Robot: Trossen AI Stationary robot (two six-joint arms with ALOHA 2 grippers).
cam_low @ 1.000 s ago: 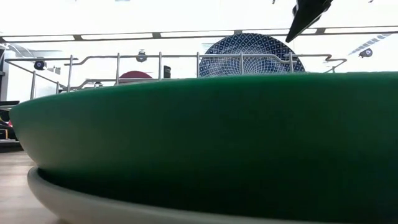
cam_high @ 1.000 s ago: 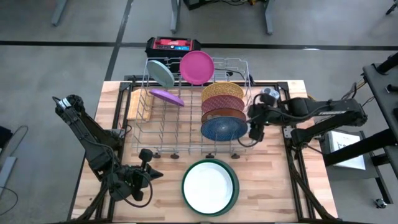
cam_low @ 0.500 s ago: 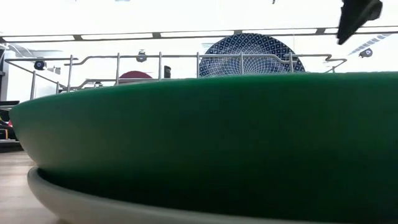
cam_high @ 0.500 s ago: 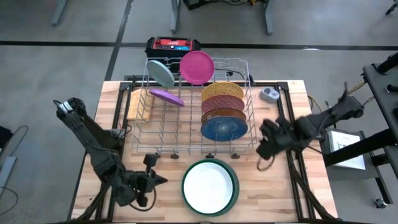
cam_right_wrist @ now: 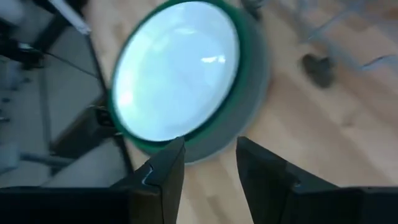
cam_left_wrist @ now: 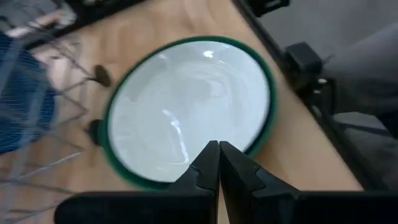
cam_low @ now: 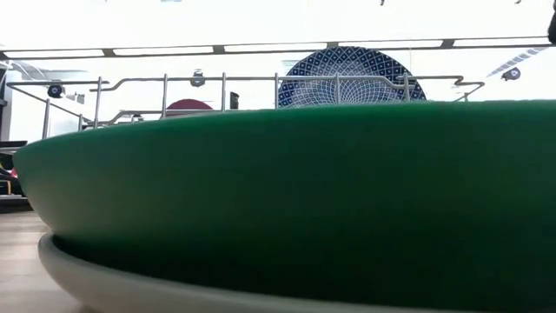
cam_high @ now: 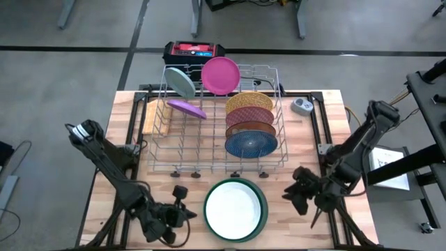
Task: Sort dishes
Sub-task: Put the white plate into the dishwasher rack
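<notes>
Green plate (cam_high: 235, 210) with white inside, flat on tabletop (cam_high: 293, 216), just in front of wire rack (cam_high: 217, 118). Left pincer (cam_high: 189, 213) clenched empty, just left of the plate. Right pincer (cam_high: 287, 194) released, near its right side.

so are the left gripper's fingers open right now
No, in the left wrist view the left gripper's fingers are pressed together, empty, over the white plate.

Wire dish rack (cam_high: 209, 150) on wooden table (cam_high: 306, 223); red-black case (cam_high: 194, 51) behind.
</notes>
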